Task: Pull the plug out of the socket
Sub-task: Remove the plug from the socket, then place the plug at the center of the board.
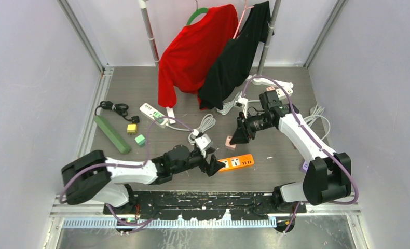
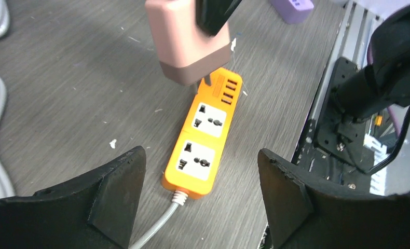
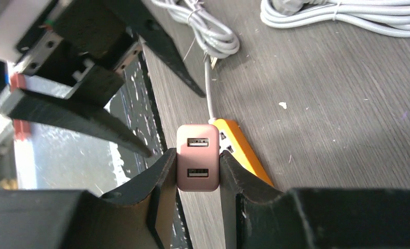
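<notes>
Plug (image 3: 197,166) is clamped in the right gripper (image 3: 197,157), above the socket strip (image 2: 203,140); left gripper (image 2: 200,155) released. Body pink, two USB ports.

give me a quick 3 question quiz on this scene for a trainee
1. Fill in: the jaws of the left gripper stand ____ (open or shut).
2. Which one grips the pink plug?
A. left gripper
B. right gripper
C. neither
3. True or false: the pink plug is seated in the orange power strip.

Key: 1 open; 2 B; 3 false, it hangs above the strip with its prong showing.
</notes>
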`<control>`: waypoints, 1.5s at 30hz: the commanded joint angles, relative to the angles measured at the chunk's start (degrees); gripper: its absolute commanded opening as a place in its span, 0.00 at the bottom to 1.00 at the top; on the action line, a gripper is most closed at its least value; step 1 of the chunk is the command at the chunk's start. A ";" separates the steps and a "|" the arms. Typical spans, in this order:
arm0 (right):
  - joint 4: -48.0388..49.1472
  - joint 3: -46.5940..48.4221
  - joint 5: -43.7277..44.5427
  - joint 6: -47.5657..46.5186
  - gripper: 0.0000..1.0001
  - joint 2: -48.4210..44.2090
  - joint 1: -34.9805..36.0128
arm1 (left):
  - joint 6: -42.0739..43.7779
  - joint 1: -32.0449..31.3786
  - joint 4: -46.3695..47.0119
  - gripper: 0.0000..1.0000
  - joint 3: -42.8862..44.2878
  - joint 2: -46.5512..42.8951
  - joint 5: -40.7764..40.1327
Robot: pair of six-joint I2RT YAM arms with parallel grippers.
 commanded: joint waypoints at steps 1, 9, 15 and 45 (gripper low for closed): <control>9.35 0.94 -0.81 16.26 0.01 0.87 -1.38 | -4.11 0.25 -23.67 0.79 5.69 -8.64 -5.64; 11.68 1.27 -3.48 26.20 0.01 5.62 -2.18 | -13.20 1.24 -39.95 0.80 12.55 -16.61 -10.72; 11.76 1.52 -3.92 27.97 0.01 7.59 -2.19 | -20.24 1.32 -44.72 0.81 18.22 -14.91 -12.70; 12.14 1.25 -3.30 29.58 0.01 8.53 -2.20 | -22.73 -2.81 -68.50 0.51 52.08 15.20 -30.94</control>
